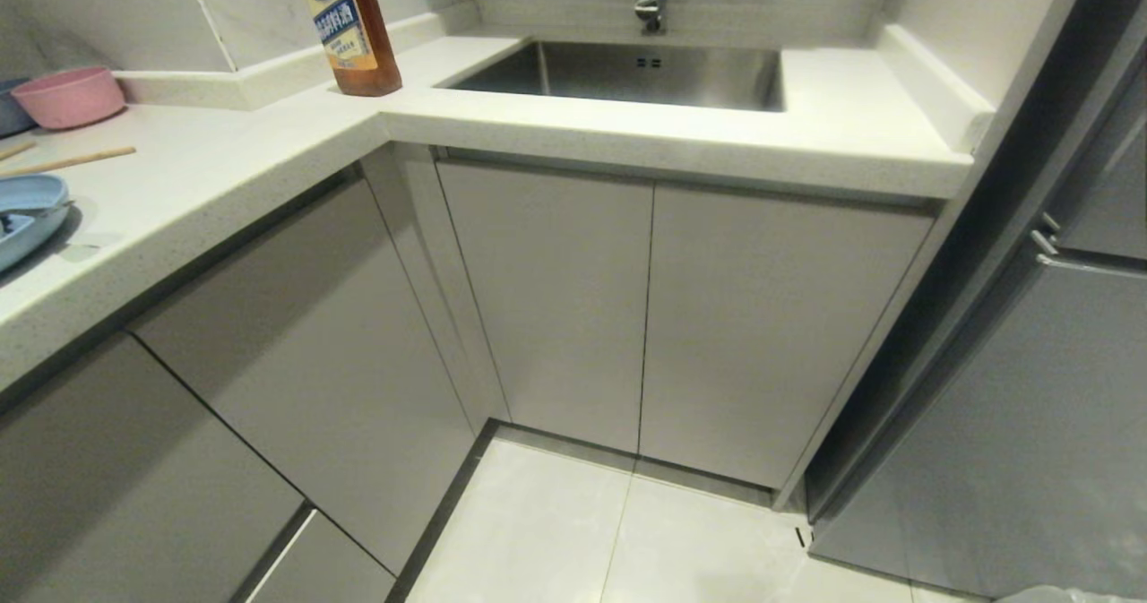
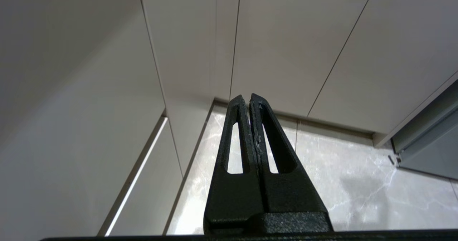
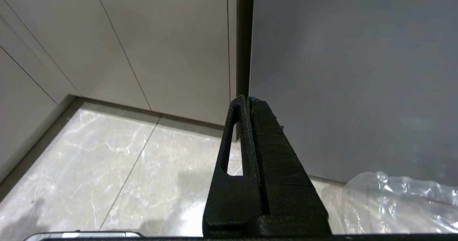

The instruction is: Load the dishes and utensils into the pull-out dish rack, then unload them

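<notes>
Both grippers, left and right, hung clenched and empty near the floor. I saw the blue plate and chopsticks on the countertop, left of the sink. Rack unopened; no loading done.

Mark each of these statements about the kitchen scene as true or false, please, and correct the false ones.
1. The light-blue plate sits inside the sink. False: it lies on the countertop at the far left; the sink looks empty.
2. The left gripper is shut and holds nothing. True.
3. The pink bowl hangs on a cabinet door. False: it rests on the countertop.
4. The right gripper is shut, pointing at the floor. True.
5. A bottle stands beside the sink. True.
</notes>
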